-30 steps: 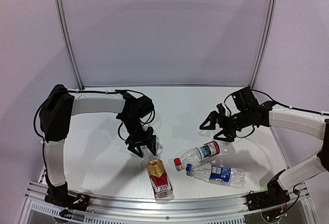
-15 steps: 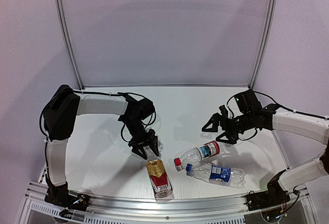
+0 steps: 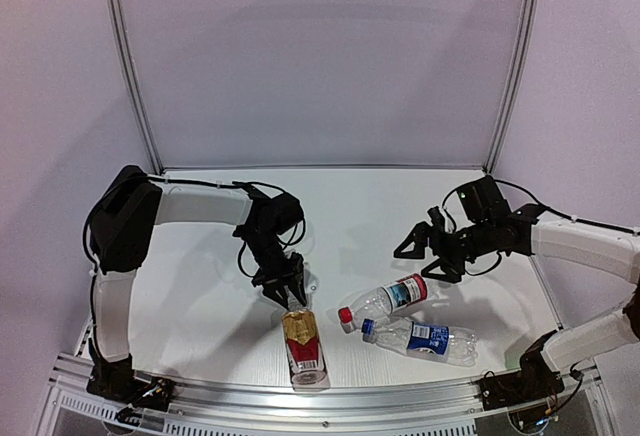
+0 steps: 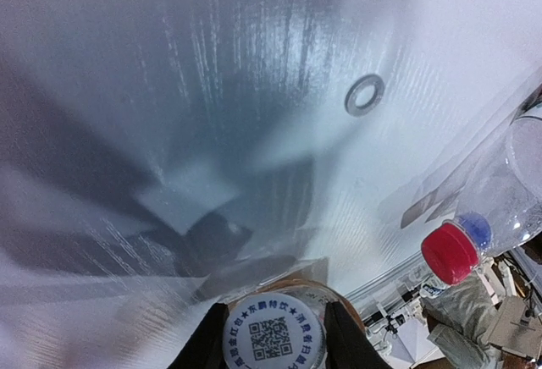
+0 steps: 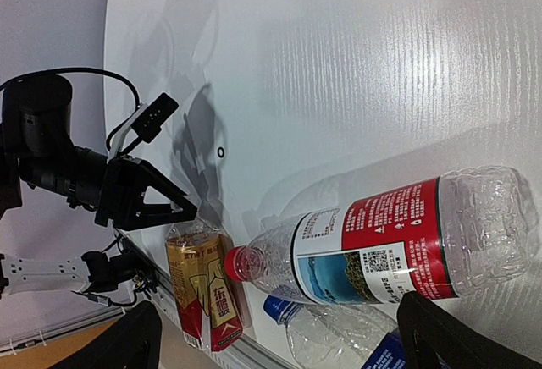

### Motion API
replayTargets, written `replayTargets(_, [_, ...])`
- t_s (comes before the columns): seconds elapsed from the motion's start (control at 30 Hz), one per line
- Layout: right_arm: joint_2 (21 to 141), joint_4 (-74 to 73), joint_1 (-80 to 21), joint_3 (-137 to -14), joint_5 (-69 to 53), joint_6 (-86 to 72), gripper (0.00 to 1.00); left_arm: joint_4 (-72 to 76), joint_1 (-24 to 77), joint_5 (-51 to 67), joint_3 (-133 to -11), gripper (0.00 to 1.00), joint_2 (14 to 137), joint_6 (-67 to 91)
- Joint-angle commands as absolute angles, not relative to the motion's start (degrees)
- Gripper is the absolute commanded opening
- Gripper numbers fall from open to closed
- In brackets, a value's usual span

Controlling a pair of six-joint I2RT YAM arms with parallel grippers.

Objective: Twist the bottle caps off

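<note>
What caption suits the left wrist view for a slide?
Left pincer grips the white cap; a red cap sits nearby.

**What I can read from here**

The white cap (image 4: 273, 333) pinched between my left fingers (image 4: 203, 345) carries a blue QR code in its middle. Around it runs a ring of blue Chinese characters and small stars, too small for me to read surely. The amber bottle (image 5: 203, 289) has white Chinese lettering on the red part of its label, beginning with what looks like "东". The red-labelled bottle (image 5: 373, 246) shows a small QR code and fine print I cannot make out.
</note>
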State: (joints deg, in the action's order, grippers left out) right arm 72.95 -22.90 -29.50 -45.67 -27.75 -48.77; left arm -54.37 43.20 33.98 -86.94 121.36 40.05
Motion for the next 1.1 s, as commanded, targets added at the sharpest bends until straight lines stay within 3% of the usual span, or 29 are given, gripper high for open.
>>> replayTargets(0.0, [71.33,-23.34,-30.06,-44.94,-26.98,-48.91,0.99,-54.34,42.81,30.93,-88.33,0.18,120.85,39.98])
replayTargets(0.4, [69.79,-26.5,-33.11,-53.39,-26.42,-38.3,0.99,-51.25,42.28,20.44,-87.68,0.16,107.8,36.37])
replayTargets(0.77, [69.29,-7.66,-42.88,-54.97,-26.3,-28.5,0.99,-47.35,40.32,17.81,-89.71,0.16,94.23,32.65])
replayTargets(1.07, [79.24,-2.71,-52.38,-62.96,-23.49,-15.64,0.99,-38.45,40.17,19.06,-88.37,0.16,83.5,34.91])
